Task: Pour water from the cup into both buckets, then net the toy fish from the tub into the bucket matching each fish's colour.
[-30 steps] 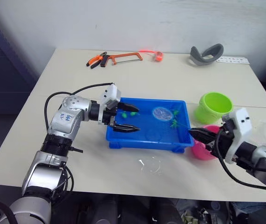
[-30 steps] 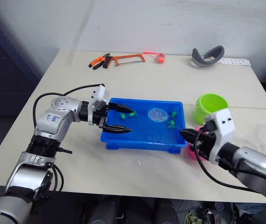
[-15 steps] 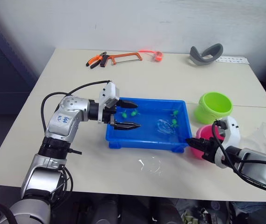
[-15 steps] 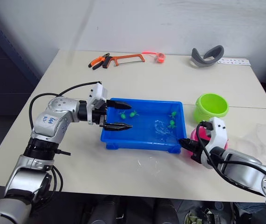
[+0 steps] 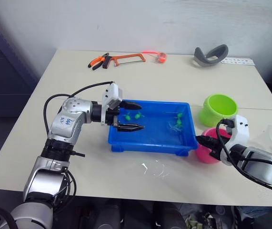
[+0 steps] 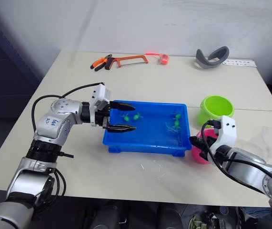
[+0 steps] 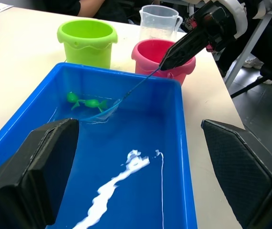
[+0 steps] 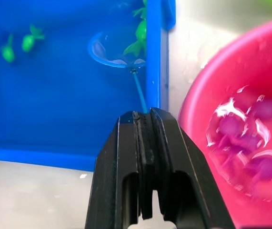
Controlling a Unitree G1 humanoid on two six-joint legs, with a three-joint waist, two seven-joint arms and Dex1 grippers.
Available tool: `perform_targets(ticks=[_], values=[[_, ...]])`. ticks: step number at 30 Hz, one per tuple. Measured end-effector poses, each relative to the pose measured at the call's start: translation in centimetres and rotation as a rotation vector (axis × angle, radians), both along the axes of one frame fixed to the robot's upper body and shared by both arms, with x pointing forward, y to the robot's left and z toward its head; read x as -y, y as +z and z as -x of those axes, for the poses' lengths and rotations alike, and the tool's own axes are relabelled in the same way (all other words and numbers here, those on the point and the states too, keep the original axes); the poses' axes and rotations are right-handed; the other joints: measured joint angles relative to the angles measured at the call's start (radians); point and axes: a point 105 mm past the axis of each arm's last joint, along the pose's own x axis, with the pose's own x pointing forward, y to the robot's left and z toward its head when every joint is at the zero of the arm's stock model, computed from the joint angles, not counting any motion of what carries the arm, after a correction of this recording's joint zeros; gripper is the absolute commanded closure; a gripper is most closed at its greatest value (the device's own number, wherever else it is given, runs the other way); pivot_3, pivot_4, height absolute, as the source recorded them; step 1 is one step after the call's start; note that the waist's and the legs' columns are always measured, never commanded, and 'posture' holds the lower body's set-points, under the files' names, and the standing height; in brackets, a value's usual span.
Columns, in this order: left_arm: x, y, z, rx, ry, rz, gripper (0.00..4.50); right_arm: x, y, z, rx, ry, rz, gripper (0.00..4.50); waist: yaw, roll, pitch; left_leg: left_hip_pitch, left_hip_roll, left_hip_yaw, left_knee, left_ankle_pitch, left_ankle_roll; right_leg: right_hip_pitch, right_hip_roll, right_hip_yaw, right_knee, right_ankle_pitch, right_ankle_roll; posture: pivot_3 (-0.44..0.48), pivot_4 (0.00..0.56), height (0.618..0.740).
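The blue tub stands near the middle of the pale bench and holds shallow water. The left claw reaches over the tub's left end with its two black fingers spread apart and gripping nothing; one finger sits above the rim, the other over the water.

The right claw is clenched on the thin handle of the net, just outside the tub's right end and beside the pink bucket. The handle slants down over the tub's rim, and the blue-rimmed hoop lies in the water at the tub's right end. Green toy fish lie at the hoop; whether they are inside the mesh or just beside it cannot be told. Two further green fish float apart from the net toward the tub's left end.

The pink bucket stands just beside the tub's right end, near the front edge of the bench, and contains water with several pink fish. The lime green bucket stands behind the pink one, also near the tub's right end. The clear cup stands beyond the two buckets, on the side away from the tub.

At the far edge of the bench lie orange-handled pliers, a hacksaw and a grey curved object.
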Motion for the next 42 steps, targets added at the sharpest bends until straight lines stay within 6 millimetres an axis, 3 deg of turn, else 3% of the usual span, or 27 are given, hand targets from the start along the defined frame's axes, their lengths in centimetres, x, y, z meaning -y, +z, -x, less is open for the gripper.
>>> perform_targets(ticks=[14, 18, 24, 27, 36, 42], values=[[0.5, 0.4, -0.3, 0.012, -0.029, 0.016, 0.02, -0.3, -0.4, 1.5, 0.194, 0.269, 0.437, 4.5, -0.001, 0.0, 0.0, 0.0, 0.0, 0.0, 0.0, 0.0, -0.001, 0.0, 0.001, 0.0, 0.0, 0.0, 0.0, 0.0, 0.15, 0.74], [0.7, 0.5, -0.5, 0.015, -0.038, 0.021, 0.02, -1.0, 0.0, 1.9, 0.248, 0.286, 0.412, 4.5, -0.001, 0.0, 0.0, 0.0, 0.0, 0.0, 0.0, 0.001, -0.001, 0.0, 0.002, 0.0, 0.0, 0.0, 0.0, 0.0, 0.15, 0.74], [1.2, 0.3, -0.9, -0.014, -0.05, 0.04, 0.02, -0.9, 3.2, 2.8, 0.389, 0.212, 0.344, 4.5, 0.001, 0.0, 0.0, 0.0, 0.0, 0.0, 0.0, 0.001, -0.001, 0.0, 0.002, 0.0, 0.0, 0.0, 0.001, 0.0, 0.15, 0.74], [1.5, 0.7, -1.1, -0.008, -0.055, 0.046, 0.02, -0.9, 3.7, 3.1, 0.403, 0.182, 0.293, 4.5, 0.0, 0.0, 0.0, 0.0, 0.0, 0.0, 0.0, 0.001, -0.001, 0.0, 0.002, 0.0, 0.0, 0.0, 0.001, 0.0, 0.15, 0.74], [2.4, 0.8, -1.4, -0.016, -0.08, 0.065, 0.02, 2.7, 7.0, 2.9, 0.448, 0.002, 0.232, 4.5, -0.001, 0.0, 0.0, 0.0, 0.0, 0.0, 0.0, 0.001, -0.001, 0.0, 0.002, 0.001, 0.0, 0.0, 0.001, 0.0, 0.15, 0.74], [2.5, 0.8, -1.4, -0.012, -0.087, 0.067, 0.02, 5.4, 7.8, 1.7, 0.434, -0.077, 0.208, 4.5, -0.001, 0.0, 0.0, 0.0, 0.0, 0.0, 0.0, 0.001, -0.001, 0.0, 0.002, 0.001, 0.0, 0.0, 0.001, 0.0, 0.15, 0.74]])
